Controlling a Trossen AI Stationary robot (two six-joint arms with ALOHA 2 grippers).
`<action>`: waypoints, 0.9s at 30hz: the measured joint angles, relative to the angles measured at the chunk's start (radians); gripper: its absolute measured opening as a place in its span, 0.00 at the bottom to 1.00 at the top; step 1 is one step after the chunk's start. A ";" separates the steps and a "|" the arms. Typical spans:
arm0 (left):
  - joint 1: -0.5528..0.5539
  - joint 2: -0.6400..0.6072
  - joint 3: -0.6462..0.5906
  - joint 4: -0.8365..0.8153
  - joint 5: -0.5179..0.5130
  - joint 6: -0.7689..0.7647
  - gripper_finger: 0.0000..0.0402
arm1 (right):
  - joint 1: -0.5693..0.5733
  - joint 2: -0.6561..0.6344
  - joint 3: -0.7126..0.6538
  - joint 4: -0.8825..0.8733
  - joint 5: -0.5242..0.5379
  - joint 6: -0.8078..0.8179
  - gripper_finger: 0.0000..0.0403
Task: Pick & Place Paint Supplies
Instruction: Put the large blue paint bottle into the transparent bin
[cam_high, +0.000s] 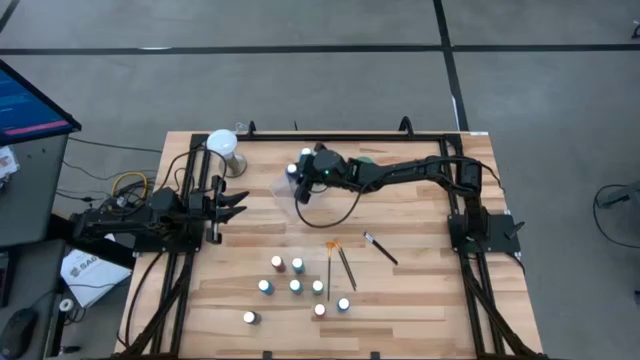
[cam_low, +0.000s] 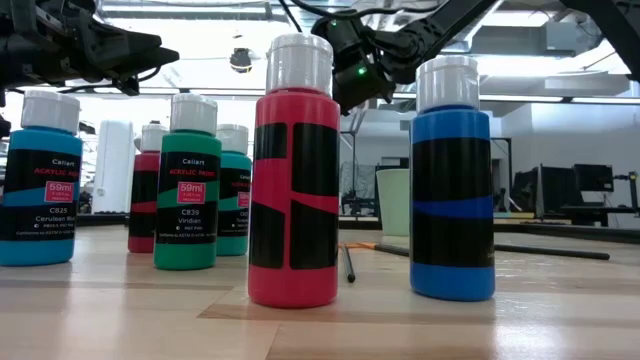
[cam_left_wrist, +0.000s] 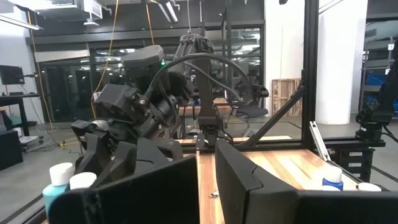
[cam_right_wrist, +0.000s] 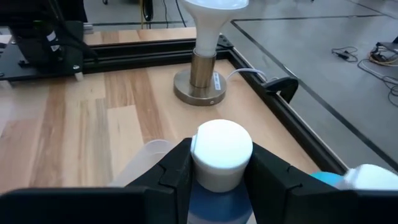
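Right gripper (cam_right_wrist: 217, 171) is clamped on the white cap of a blue bottle (cam_right_wrist: 219, 205), upright between its fingers, directly above the clear tray (cam_high: 287, 185) near the lamp (cam_high: 224, 146). Judged next move: straight down. Eight small bottles (cam_high: 296, 287) and three brushes (cam_high: 346, 267) lie well away from the tray. Left gripper (cam_high: 243, 203) waits closed, beside the lamp.
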 joint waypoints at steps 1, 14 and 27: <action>0.000 0.000 0.000 0.000 0.000 0.000 0.00 | 0.001 0.000 0.000 -0.001 0.000 0.001 0.28; 0.000 0.000 0.000 0.000 0.000 0.000 0.00 | -0.020 -0.005 0.000 0.007 0.000 0.006 0.41; 0.000 0.000 0.000 0.000 0.000 0.000 0.00 | -0.005 -0.118 0.000 0.003 -0.057 0.082 0.62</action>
